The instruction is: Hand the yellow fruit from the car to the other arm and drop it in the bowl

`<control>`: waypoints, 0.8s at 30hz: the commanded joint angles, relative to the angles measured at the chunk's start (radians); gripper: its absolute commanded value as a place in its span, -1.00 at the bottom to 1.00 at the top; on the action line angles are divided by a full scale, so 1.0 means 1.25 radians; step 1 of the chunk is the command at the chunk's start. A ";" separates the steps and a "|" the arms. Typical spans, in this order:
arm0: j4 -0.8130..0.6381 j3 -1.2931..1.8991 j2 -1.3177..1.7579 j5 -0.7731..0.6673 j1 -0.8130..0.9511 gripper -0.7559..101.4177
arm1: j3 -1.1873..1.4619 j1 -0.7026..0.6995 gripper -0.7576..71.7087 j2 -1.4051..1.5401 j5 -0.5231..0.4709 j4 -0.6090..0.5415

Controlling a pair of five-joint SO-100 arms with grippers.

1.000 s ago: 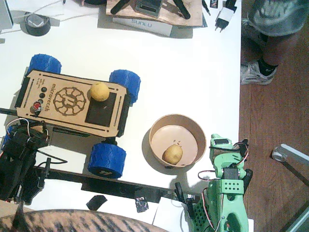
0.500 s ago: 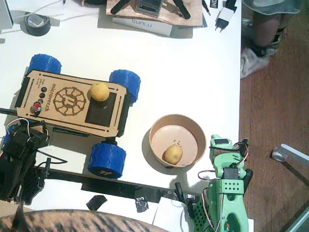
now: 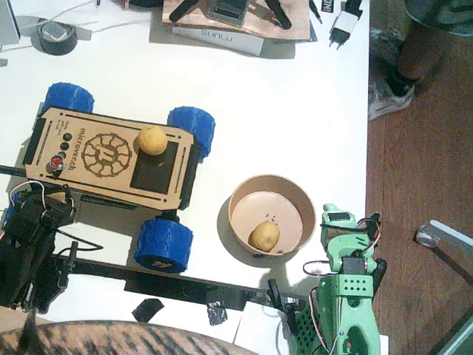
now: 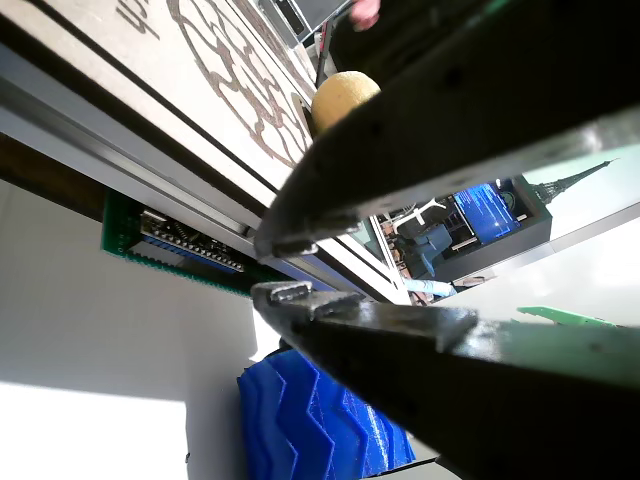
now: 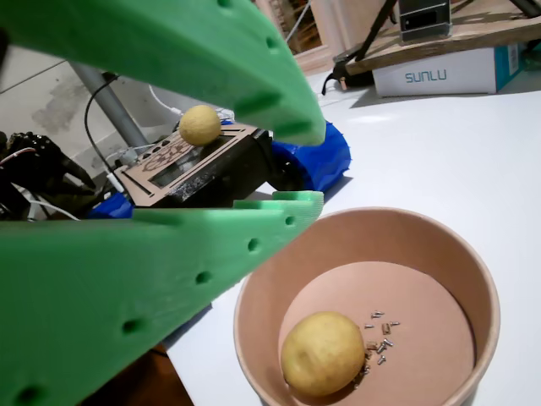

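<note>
Two tools, both empty: the left tool (image 4: 290, 265), black, has its jaws a narrow gap apart beside the car (image 3: 111, 155), near a blue wheel (image 4: 320, 425); the right tool (image 5: 292, 165), on the mint-green other arm (image 3: 344, 296), stands parted just beside the bowl (image 3: 240, 196). The yellow fruit (image 3: 152, 140) rests on the car's deck at the edge of its black panel. A second, duller yellow fruit (image 3: 264, 236) lies inside the bowl on the white desk (image 3: 295, 111)

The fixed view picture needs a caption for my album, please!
A yellow fruit rides the car; another fruit sits in the bowl.
</note>
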 commanded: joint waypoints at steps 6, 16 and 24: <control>-0.005 0.026 -0.005 0.001 -0.001 -0.98 | -0.004 0.005 -0.82 0.005 0.010 -0.002; -0.005 0.026 -0.005 0.001 -0.001 -0.92 | -0.004 0.005 -0.82 0.005 0.011 -0.002; -0.005 0.026 -0.005 0.001 -0.001 -0.98 | -0.004 0.005 -0.86 0.005 0.010 -0.004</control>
